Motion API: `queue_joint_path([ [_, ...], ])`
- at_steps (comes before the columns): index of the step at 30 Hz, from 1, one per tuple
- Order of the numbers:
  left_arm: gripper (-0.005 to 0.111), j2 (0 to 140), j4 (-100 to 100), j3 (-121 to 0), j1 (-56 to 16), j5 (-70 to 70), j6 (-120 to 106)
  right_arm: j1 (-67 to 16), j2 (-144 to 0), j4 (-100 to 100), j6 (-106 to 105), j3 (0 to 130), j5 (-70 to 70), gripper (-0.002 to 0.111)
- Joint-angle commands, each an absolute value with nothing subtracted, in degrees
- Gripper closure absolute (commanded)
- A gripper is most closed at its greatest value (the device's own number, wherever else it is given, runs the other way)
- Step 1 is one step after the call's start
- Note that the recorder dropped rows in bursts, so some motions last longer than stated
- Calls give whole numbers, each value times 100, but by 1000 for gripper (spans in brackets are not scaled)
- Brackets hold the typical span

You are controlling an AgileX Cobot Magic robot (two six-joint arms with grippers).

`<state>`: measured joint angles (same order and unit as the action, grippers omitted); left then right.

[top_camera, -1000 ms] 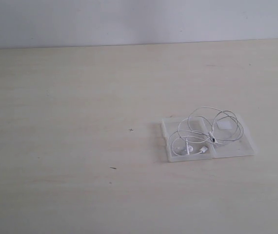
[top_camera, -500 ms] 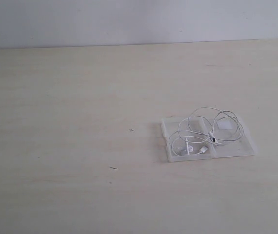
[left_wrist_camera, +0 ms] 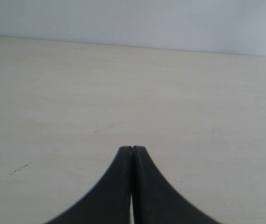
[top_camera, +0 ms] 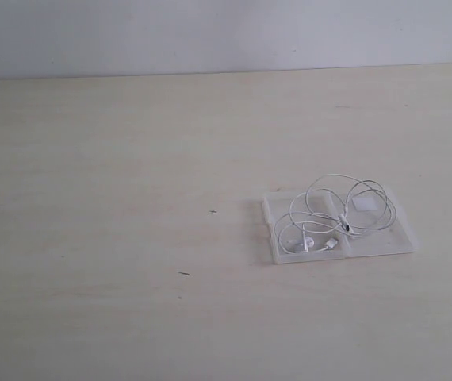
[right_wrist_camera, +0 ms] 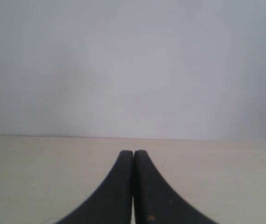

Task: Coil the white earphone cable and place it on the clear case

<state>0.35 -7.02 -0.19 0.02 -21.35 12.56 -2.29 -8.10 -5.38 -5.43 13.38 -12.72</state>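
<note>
Under a plain white wall (top_camera: 210, 32) the pale wooden counter (top_camera: 131, 159) spreads wide. Over it the left gripper (left_wrist_camera: 132, 149) hangs with its black jaws clenched together, nothing between them; the right gripper (right_wrist_camera: 133, 152) has its jaws pressed tight as well, also empty. Toward the right side of the counter lies the clear case (top_camera: 388, 240), opened flat, two halves side by side. On top of it rests the white earphone cable (top_camera: 343, 221) in loose loops across both halves. A small white sticker (top_camera: 363, 204) sits on the right half, and the two earbuds (top_camera: 304, 242) lie on the left half
</note>
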Motion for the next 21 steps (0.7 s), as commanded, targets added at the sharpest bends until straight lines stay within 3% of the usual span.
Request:
queue_joint_path([
  [1,107,0,-645,0,14,-2063,1246,-198,-521,-400,-475,1298,-1943,108],
  [8,107,0,-645,0,14,-2063,1246,-198,-127,-437,-475,1270,-2239,108],
  [21,107,0,-655,0,14,-2063,1246,-198,0,-398,-475,364,-1585,108],
])
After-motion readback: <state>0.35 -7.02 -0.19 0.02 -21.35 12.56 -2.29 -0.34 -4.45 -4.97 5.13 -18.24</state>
